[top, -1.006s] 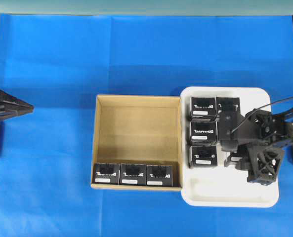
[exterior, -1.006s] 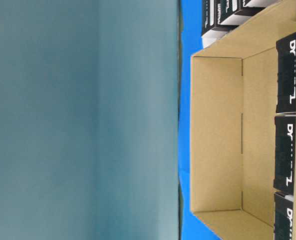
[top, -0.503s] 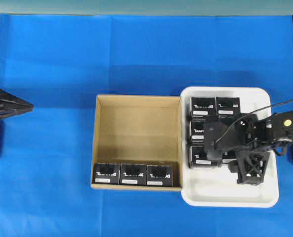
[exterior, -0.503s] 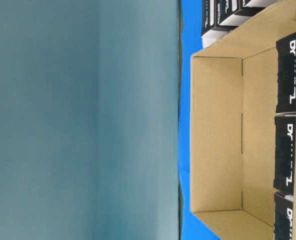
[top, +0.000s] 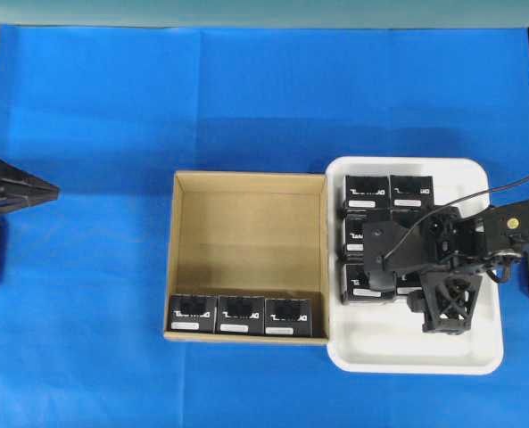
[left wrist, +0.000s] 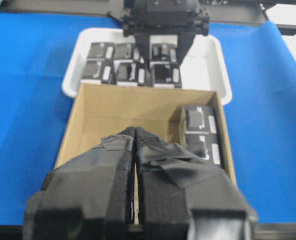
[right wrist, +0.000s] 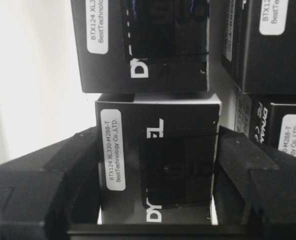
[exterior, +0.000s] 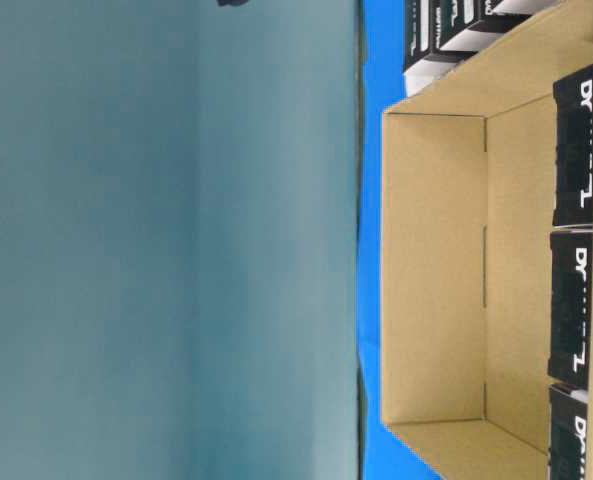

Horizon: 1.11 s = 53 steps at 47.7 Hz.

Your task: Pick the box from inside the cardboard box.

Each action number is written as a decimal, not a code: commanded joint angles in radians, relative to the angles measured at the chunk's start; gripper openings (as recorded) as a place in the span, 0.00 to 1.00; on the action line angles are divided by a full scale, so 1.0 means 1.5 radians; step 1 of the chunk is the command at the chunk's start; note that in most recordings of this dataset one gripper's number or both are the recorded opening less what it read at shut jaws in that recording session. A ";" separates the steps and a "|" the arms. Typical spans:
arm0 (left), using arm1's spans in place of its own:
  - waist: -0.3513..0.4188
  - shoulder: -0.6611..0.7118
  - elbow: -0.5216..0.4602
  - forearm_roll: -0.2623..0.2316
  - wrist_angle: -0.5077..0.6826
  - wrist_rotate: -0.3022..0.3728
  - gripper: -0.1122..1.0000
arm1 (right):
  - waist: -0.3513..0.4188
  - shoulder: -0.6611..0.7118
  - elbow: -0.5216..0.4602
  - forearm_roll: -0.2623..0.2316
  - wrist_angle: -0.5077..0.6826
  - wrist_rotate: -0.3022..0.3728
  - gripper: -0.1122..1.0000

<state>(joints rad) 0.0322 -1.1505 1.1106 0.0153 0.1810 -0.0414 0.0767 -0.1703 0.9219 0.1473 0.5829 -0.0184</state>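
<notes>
The right claw (right wrist: 157, 150) is grasping a black box (right wrist: 130, 131). In the right wrist view its two dark fingers (right wrist: 53, 175) sit tight against the box's left and right sides. The box carries a white label strip (the small print reads BTX124 and BestTechnology Co.,LTD.). Its far edge touches a second identical box (right wrist: 138, 45), and more of the same lie to the right. From overhead, this claw hangs over the middle of the white tray (top: 407, 352), where the boxes are packed in rows along the left half. The arm hides some of them, so their exact count cannot be told.

Just beside the tray, touching its left edge, stands the cardboard box (top: 246, 178), open at the top with low walls. Three boxes (top: 240, 314) remain inside it, lined up side by side against the near wall, at the bottom in the overhead view. The rest of its floor is bare brown card.

The left claw (left wrist: 134, 132) is clenched, its taped fingertips pressed together with nothing between them. It hovers at the far left of the blue table (top: 86, 107), well apart from the carton and pointing toward it.
</notes>
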 commanded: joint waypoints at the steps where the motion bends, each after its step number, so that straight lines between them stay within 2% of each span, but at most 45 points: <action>1: 0.002 0.007 -0.019 0.001 -0.007 -0.001 0.06 | 0.002 0.004 -0.007 0.000 0.001 0.002 0.66; 9: 0.001 0.007 -0.019 0.001 -0.006 -0.001 0.06 | 0.006 0.003 -0.013 0.002 0.001 0.005 0.68; 14: 0.001 0.007 -0.019 0.001 -0.007 -0.001 0.06 | 0.006 0.003 -0.019 0.002 0.000 0.008 0.87; 18: 0.001 0.007 -0.019 0.001 -0.006 -0.001 0.06 | 0.005 0.003 -0.025 0.002 0.004 0.009 0.94; 35: 0.001 0.007 -0.019 0.001 -0.006 -0.001 0.06 | 0.006 -0.017 -0.055 0.004 0.061 0.018 0.95; 44: 0.001 0.007 -0.019 0.001 -0.006 -0.001 0.06 | 0.003 -0.105 -0.079 0.004 0.125 0.034 0.95; 53: 0.001 0.007 -0.019 0.001 -0.007 0.000 0.06 | -0.003 -0.205 -0.077 0.004 0.124 0.049 0.95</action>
<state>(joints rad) 0.0322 -1.1520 1.1121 0.0153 0.1810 -0.0414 0.0782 -0.4326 0.8145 0.1503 0.7762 0.0476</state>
